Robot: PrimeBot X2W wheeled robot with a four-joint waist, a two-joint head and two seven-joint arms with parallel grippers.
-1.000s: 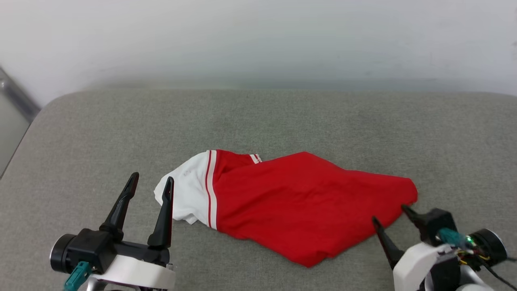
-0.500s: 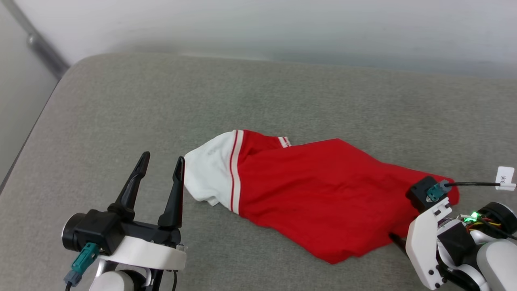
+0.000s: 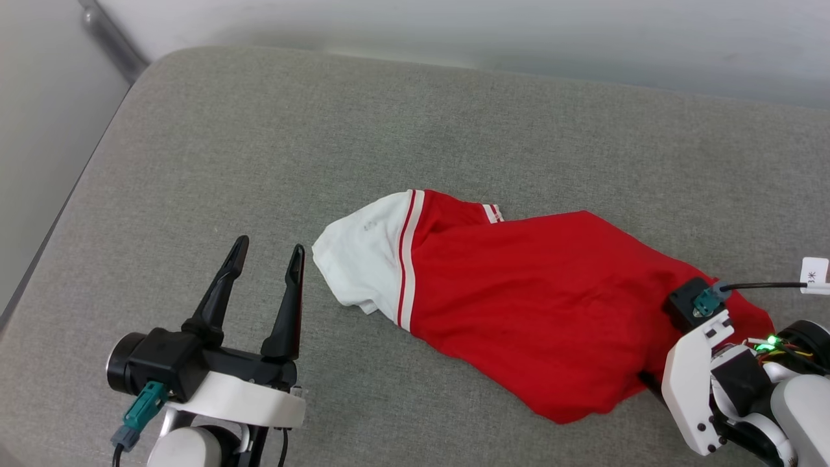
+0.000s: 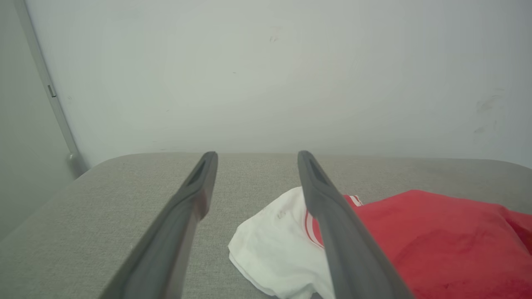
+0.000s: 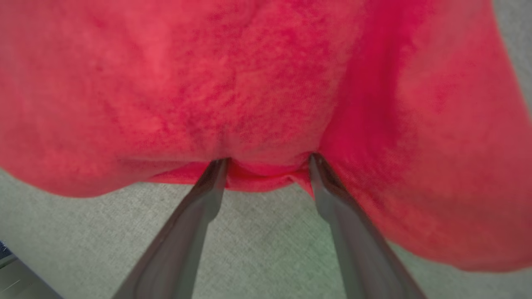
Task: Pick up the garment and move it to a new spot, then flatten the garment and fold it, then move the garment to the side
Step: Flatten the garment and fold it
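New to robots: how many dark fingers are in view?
4: two on the left gripper beside the white sleeve, two on the right gripper at the red jersey.

Wide jaws at red garment (image 5: 257, 74) edge

My left gripper (image 3: 270, 245) sits at the lower left of the head view. Its two long dark fingers (image 3: 213, 295) point up and away from me, spread wide with nothing between them. Behind them, the black wrist block (image 3: 162, 370) and white bracket (image 3: 240, 405) lie nearly level. At the lower right, my right wrist (image 3: 690, 383) tips steeply downward, with a green light (image 3: 771, 340) glowing on it. In the right wrist view, my right gripper (image 5: 269, 158) has both fingers parted wide.
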